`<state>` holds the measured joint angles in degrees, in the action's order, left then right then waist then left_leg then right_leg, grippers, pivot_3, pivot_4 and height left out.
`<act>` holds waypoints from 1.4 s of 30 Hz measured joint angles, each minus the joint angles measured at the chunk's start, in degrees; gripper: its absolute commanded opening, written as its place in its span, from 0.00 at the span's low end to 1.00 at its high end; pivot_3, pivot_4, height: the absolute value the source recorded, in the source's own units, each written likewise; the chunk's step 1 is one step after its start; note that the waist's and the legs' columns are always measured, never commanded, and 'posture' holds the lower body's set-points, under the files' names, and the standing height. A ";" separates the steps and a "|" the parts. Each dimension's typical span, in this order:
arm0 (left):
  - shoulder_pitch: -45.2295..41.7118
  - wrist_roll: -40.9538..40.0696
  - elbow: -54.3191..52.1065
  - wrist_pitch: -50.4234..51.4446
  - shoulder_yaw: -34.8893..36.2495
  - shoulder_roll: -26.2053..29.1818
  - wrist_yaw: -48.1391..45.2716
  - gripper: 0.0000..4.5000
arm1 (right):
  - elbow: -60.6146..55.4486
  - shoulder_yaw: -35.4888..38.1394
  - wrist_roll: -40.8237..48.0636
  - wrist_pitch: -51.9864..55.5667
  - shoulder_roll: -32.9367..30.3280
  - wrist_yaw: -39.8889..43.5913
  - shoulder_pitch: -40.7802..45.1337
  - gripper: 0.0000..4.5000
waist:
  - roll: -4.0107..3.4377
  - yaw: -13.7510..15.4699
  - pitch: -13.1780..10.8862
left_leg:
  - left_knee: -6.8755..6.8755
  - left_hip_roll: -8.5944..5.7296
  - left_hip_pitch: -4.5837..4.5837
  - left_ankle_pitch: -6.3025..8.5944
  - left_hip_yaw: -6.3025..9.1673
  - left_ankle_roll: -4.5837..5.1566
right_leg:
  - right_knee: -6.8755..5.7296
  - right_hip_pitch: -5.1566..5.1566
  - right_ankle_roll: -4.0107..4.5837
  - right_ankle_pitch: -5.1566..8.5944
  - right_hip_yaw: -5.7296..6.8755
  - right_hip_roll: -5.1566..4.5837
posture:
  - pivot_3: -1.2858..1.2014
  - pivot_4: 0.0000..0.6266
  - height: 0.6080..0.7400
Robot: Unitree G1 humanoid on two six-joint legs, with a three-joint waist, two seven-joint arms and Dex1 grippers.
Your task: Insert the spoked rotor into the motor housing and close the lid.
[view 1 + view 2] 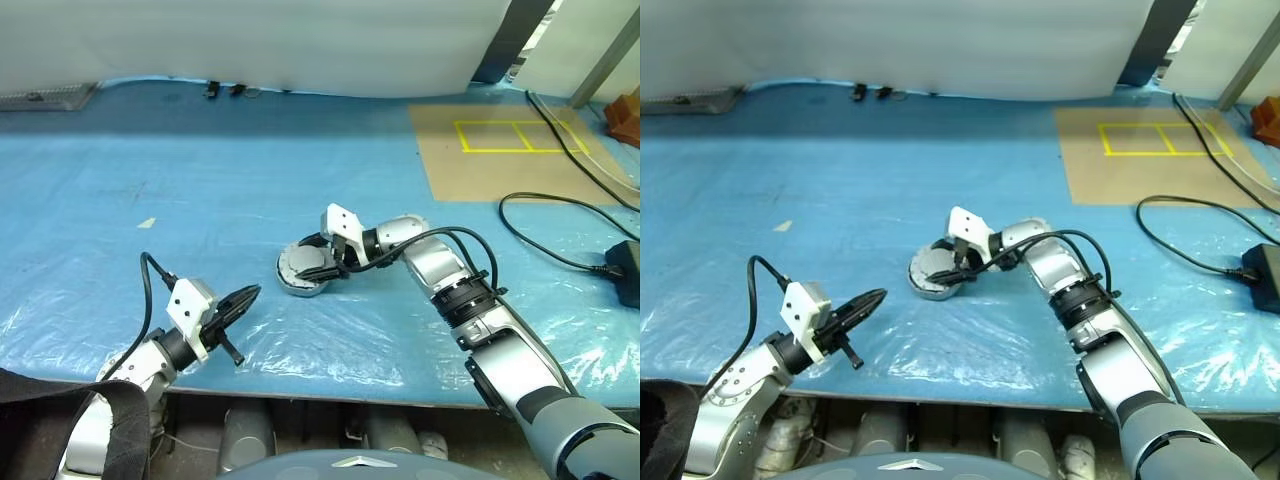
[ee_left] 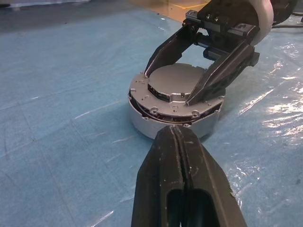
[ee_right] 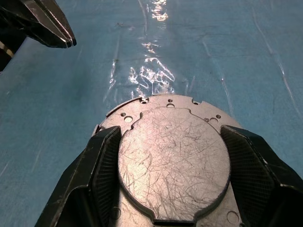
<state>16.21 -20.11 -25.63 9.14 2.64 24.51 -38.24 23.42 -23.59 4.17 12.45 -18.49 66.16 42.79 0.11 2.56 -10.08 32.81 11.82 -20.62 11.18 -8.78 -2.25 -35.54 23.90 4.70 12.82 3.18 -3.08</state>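
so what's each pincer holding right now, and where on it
The right pincer straddles the round grey metal lid on the grey motor housing, a finger at each side edge. The left pincer is shut, holding nothing.

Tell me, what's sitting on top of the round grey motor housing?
The lid, plain grey face up, lies on the motor housing, with the right claw straddling it. Whatever is inside the housing is covered.

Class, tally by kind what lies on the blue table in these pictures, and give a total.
Motor housing with lid on top: 1
Black cables: 2
Black power adapter: 1
Brown board with yellow lines: 1
Total: 5, not counting the pale cable and the other things along the table's edges
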 measured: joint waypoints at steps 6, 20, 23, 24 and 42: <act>-0.23 0.16 0.57 -0.38 0.00 0.00 0.06 0.00 | 0.01 0.01 -0.86 0.29 1.67 -1.33 -0.03 0.66 | 0.00 -0.31 0.00 | 0.00 0.02 0.06 0.00 0.00 0.00 | -0.02 -0.03 0.01 -0.01 -0.02 0.01 | 0.52 0.24 1.00; -0.42 0.39 2.00 -0.59 0.02 0.21 0.38 0.00 | -0.59 -0.10 -2.52 1.98 3.26 -4.46 -1.15 0.66 | 0.00 -0.20 0.01 | -0.07 0.00 0.73 0.01 0.03 -0.01 | 0.01 -0.69 -0.37 0.21 -0.09 -0.01 | 0.52 0.24 1.00; -0.48 0.46 2.07 -0.59 0.02 0.21 0.46 0.00 | -1.38 -0.39 -3.13 1.54 3.24 -4.78 -1.69 0.66 | 0.00 -0.24 0.01 | -0.11 0.01 0.69 0.01 0.03 -0.01 | 0.02 -0.69 -0.37 0.21 -0.09 0.00 | 0.52 0.24 1.00; -0.54 0.45 2.09 -0.59 0.03 0.20 0.56 0.00 | -1.49 -0.61 -3.52 1.19 3.21 -4.99 -1.83 0.66 | 0.00 -0.26 0.02 | -0.13 0.01 0.68 0.01 0.03 -0.01 | 0.03 -0.69 -0.37 0.22 -0.11 0.00 | 0.52 0.24 1.00; -12.35 4.87 8.44 -1.76 -3.14 -1.53 2.75 0.00 | 7.46 -0.79 -5.66 -4.85 6.23 -9.87 1.66 0.66 | -0.02 -0.30 0.05 | -0.26 -0.04 1.30 0.02 0.19 0.00 | 0.07 -1.01 -0.39 0.22 -0.16 -0.03 | 0.52 0.24 1.00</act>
<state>3.87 -15.23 -17.19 7.38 -0.50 22.98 -35.49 30.88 -24.38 -1.49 7.59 -12.25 56.30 44.45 0.09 2.26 -10.03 32.55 11.78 -19.32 11.20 -8.59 -2.25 -35.47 22.90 4.30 13.05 3.01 -3.11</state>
